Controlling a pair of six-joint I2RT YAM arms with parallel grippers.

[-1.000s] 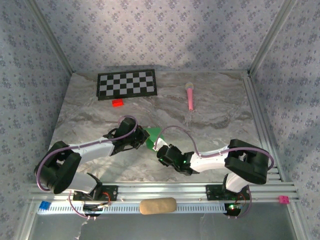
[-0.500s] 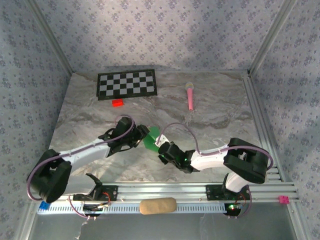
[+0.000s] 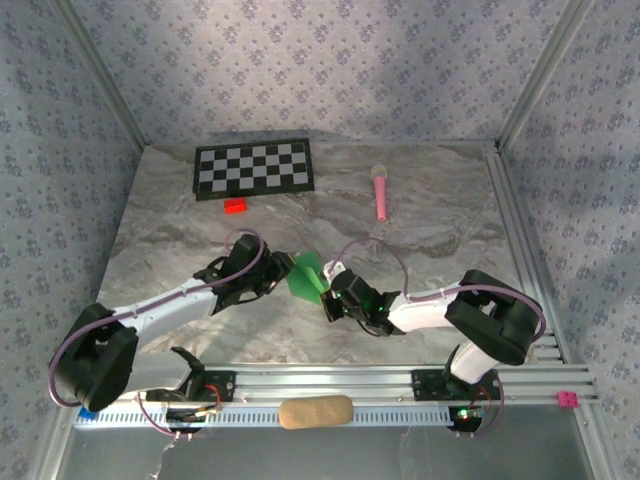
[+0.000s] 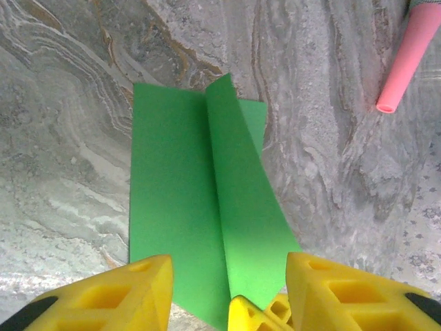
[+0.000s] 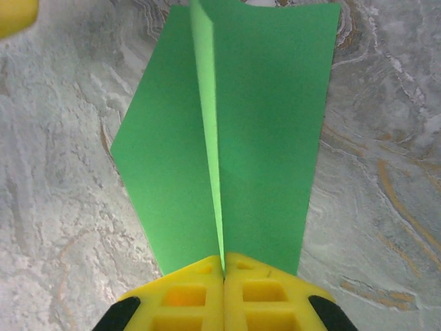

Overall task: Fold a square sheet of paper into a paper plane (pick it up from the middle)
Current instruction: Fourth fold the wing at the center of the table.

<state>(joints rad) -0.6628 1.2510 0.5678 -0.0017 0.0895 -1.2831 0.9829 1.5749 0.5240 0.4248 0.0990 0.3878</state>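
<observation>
The square sheet of paper (image 3: 305, 275) is bright green and folded, with a raised centre crease and a flap to either side. It lies low over the marble table (image 3: 420, 240), in the middle. My right gripper (image 5: 223, 261) is shut on the crease at the paper's (image 5: 262, 124) near end. In the top view the right gripper (image 3: 329, 287) sits at the paper's right edge. My left gripper (image 4: 227, 267) is open, its yellow fingers (image 4: 138, 289) straddling the paper (image 4: 186, 200) without pinching it. Seen from above, the left gripper (image 3: 281, 272) is at the paper's left edge.
A black-and-white checkerboard (image 3: 253, 168) lies at the back left with a small red block (image 3: 236, 206) in front of it. A pink microphone-shaped toy (image 3: 381, 192) lies at the back right, its handle (image 4: 408, 58) beyond the paper. A tan pad (image 3: 316, 411) rests on the front rail.
My left gripper has opened and let go of the paper. My right gripper, still shut on the crease, has barely moved, and the paper lies about where it was.
</observation>
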